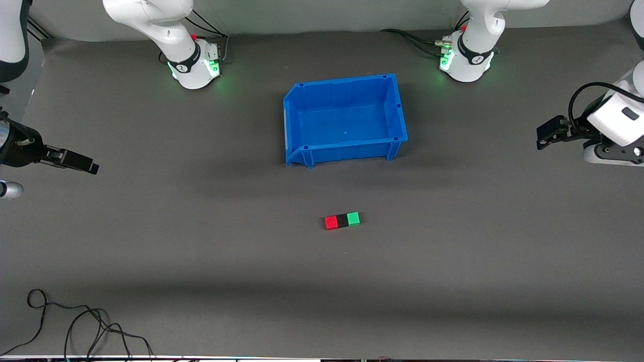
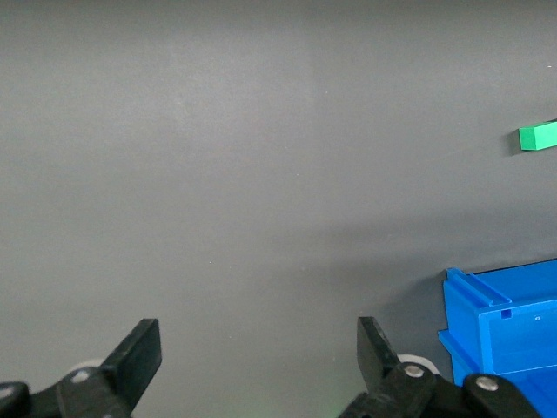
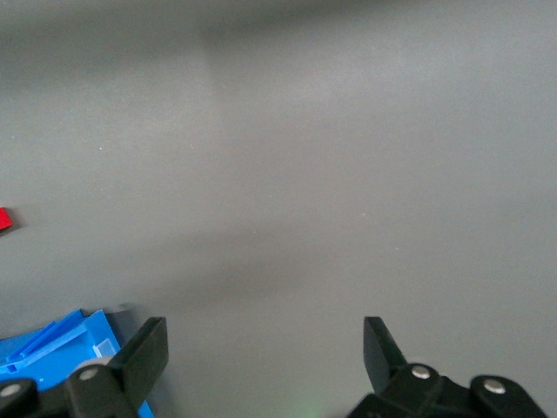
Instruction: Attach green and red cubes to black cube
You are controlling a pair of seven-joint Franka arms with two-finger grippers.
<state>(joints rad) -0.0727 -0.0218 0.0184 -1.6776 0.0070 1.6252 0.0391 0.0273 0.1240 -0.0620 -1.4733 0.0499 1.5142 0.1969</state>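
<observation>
Lower centre: red cube point(image 1: 331, 222), black cube point(image 1: 342, 220) and green cube point(image 1: 353, 218) touched; a passing hand could separate them. Left hand point(image 1: 542, 136) and right hand point(image 1: 89, 166) hung released over the counter point(image 1: 201, 251) ends.

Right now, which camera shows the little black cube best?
The front view: the black cube sits in plain sight between the red cube and the green cube, touching both. Neither wrist view shows it; one catches only green, the other a sliver of red.

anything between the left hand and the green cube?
Nothing visible. The left hand hangs open over bare table at its own arm's end; the blue bin lies farther from the front camera than the green cube, which already touches the black cube.
</observation>
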